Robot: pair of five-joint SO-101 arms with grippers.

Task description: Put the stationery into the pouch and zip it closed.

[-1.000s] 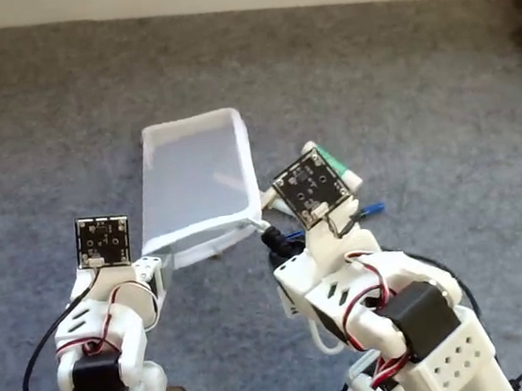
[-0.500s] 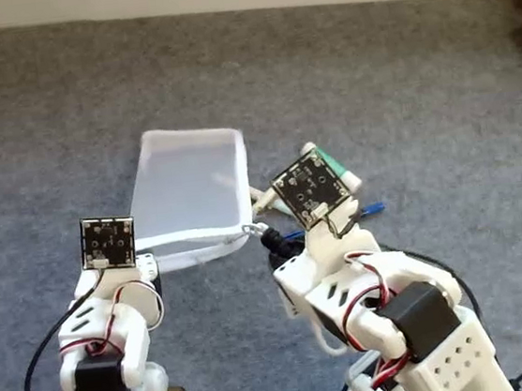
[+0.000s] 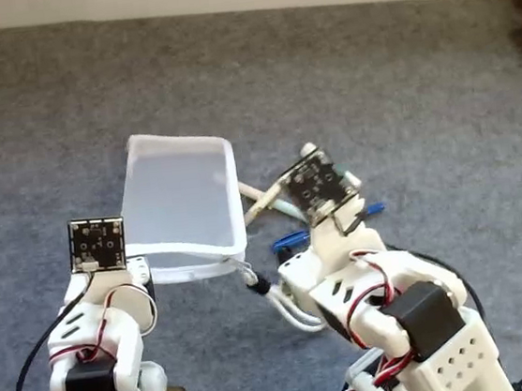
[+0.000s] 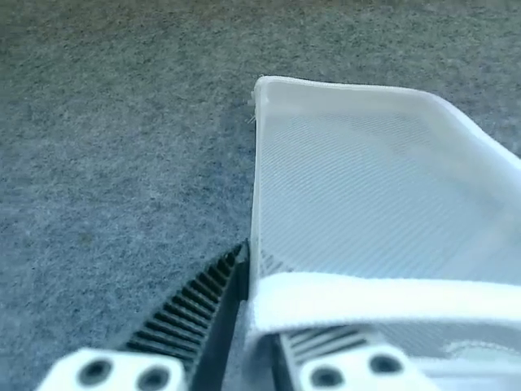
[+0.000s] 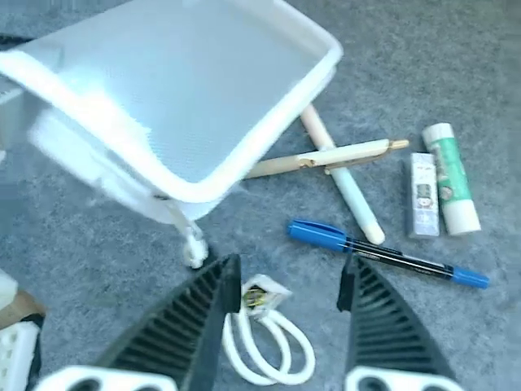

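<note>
Your left gripper [image 4: 262,322] is clamped shut on the near rim of the pouch [image 3: 183,202] and holds that edge up off the carpet [image 3: 398,76], so leave that grip alone. Your right gripper [image 5: 291,267] hangs half open with nothing in it, just short of the capped end of the blue pen [image 5: 383,254].

None of the stationery is in the pouch yet. It all lies on the carpet beside it:
- the blue pen, nearest
- a cream pen [image 5: 326,157] crossed over a white pen [image 5: 346,189], with their ends at or under the pouch's edge – you can't tell which
- a glue stick [image 5: 448,177] and a small grey block [image 5: 422,195], side by side beyond them

The blue pen looks like the one to take first. Turn the wrist so the jaws straddle the barrel across its width, and come down near its middle so it lifts level rather than tipping.

Two things sit close to your path – the white cable [image 5: 264,350] looped on the carpet between the fingers, and the zip pull [image 5: 194,254] dangling from the pouch's corner. Go forward past the cable before you lower, and stay clear of the pull so the pouch isn't dragged from the left grip
</note>
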